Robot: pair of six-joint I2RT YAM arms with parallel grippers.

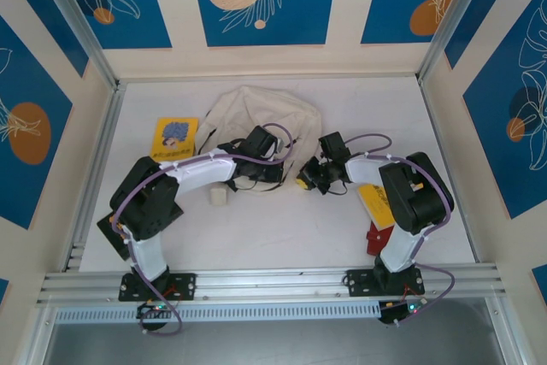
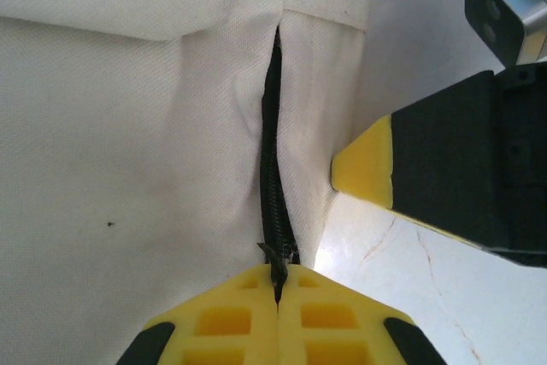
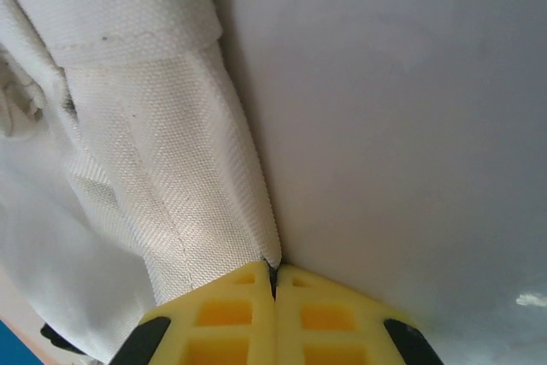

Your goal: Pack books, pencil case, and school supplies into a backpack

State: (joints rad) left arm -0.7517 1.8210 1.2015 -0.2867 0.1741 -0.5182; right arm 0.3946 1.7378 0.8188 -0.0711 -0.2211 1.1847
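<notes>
The cream backpack (image 1: 256,113) lies slumped at the far middle, its dark zipper (image 2: 272,168) running along a seam. One yellow book (image 1: 175,137) lies flat just left of it, and a second yellow book (image 1: 374,203) lies nearer on the right.

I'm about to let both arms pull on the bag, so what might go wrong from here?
The left hand pinches the zipper pull only at its fingertips; it may slip free. The right hand holds only a fabric edge of the backpack; the bag may drag instead of unzipping. Both hands sit close together, so they might collide.
</notes>
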